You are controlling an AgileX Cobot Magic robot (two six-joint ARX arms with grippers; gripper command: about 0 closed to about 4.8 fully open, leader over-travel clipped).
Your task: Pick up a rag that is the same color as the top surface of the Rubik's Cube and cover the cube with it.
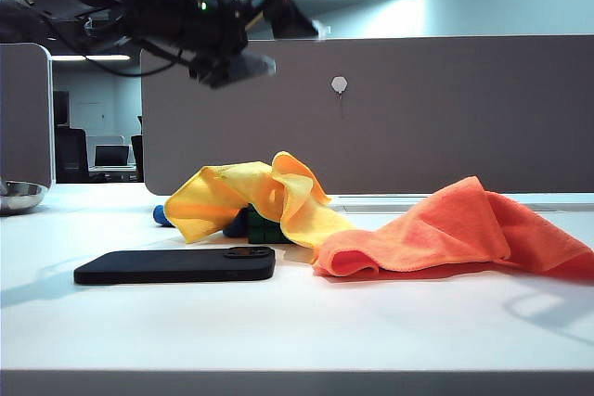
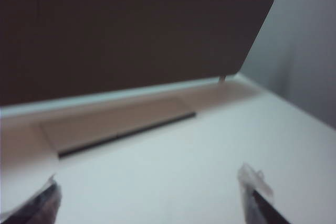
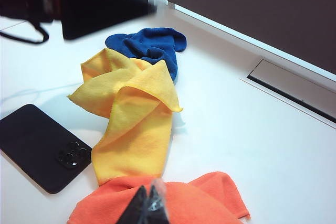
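Observation:
The yellow rag (image 1: 251, 197) lies draped over the Rubik's Cube (image 1: 261, 228); only a few green squares show under its front edge. In the right wrist view the rag (image 3: 131, 124) hides the cube completely. My left gripper (image 1: 239, 68) hangs high above the table, up and to the left of the rag. In its own view this gripper (image 2: 152, 195) is open, with nothing but bare table between the fingers. My right gripper (image 3: 152, 200) is shut on nothing and hovers over the orange cloth (image 3: 210, 203).
A black phone (image 1: 176, 266) lies flat in front of the rag. The orange cloth (image 1: 455, 229) spreads to the right, touching the rag's end. A blue cloth (image 3: 149, 45) sits behind the rag. A metal bowl (image 1: 19, 197) stands far left. A grey partition (image 1: 418, 108) closes the back.

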